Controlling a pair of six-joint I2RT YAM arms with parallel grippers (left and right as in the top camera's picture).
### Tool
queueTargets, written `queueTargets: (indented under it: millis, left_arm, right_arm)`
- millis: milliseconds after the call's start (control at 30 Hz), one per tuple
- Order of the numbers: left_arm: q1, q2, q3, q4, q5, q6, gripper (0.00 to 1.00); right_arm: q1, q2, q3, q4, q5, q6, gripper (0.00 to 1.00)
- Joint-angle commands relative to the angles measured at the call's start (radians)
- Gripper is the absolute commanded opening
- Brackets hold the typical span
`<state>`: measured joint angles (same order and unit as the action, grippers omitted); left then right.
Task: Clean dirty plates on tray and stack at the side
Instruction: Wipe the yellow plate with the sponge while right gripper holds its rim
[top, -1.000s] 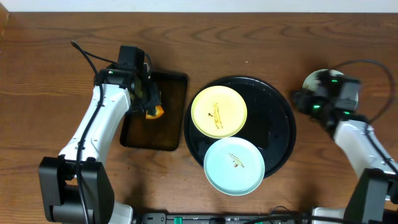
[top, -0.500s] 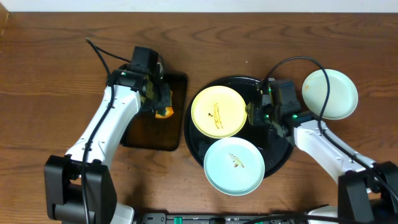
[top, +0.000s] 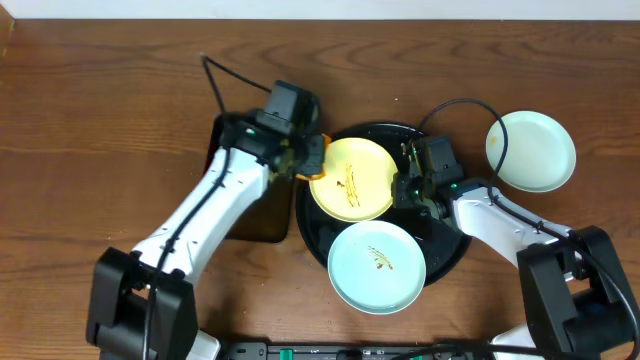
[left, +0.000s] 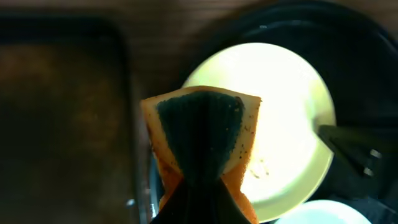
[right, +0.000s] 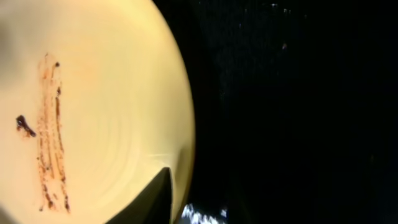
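Nearest the robot, a pale mint plate (top: 376, 266) sits on the front edge of the round black tray (top: 455, 215), part of it hanging past the rim. A small yellow-brown smear (top: 378, 260) marks its middle.

Behind it and touching it, a yellow plate (top: 352, 178) lies on the left half of the same tray. It has a brown streak (right: 48, 134) down its centre.

The right gripper (top: 405, 188) is at this plate's right edge. The right wrist view shows one dark finger (right: 158, 196) lying over the rim. The other finger is out of sight, so I cannot tell whether the plate is gripped.

The left gripper (top: 300, 158) is at the plate's upper left edge, clamped on a sponge (left: 202, 134). The sponge is pinched into a fold, its dark green face showing inside an orange border. It hangs above the plate's left rim; whether it touches the plate is unclear.

To the left of the round tray, a dark rectangular tray (top: 262, 215) lies partly under the left arm.

Farther back on the right, a second pale mint plate (top: 530, 150) rests alone on the brown wooden table (top: 100, 100). It is off the tray and shows a small faint brownish mark near its left side.
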<state>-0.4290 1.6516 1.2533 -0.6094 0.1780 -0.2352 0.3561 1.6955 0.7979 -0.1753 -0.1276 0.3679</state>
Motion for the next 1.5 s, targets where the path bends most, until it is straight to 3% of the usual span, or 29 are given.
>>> queueTargets:
  millis: [0, 400, 800, 1233, 1467]
  left_arm:
    - [-0.055, 0.023, -0.002, 0.025, -0.002, 0.013, 0.07]
    - [-0.195, 0.158, -0.002, 0.141, -0.002, 0.011, 0.07]
    - [-0.292, 0.244, -0.002, 0.193, -0.002, -0.014, 0.07]
    - [-0.299, 0.298, -0.002, 0.177, -0.002, -0.040, 0.07]
    - [-0.296, 0.381, -0.002, 0.177, -0.167, -0.042, 0.07]
  right_arm:
    - [0.005, 0.013, 0.013, -0.002, 0.051, 0.053, 0.24]
    - [0.005, 0.013, 0.013, -0.001, 0.075, 0.092, 0.01]
    - [0.005, 0.013, 0.013, -0.002, 0.075, 0.092, 0.01]
    - [0.005, 0.013, 0.013, -0.001, 0.075, 0.092, 0.01]
    - [0.005, 0.013, 0.013, -0.002, 0.074, 0.092, 0.01]
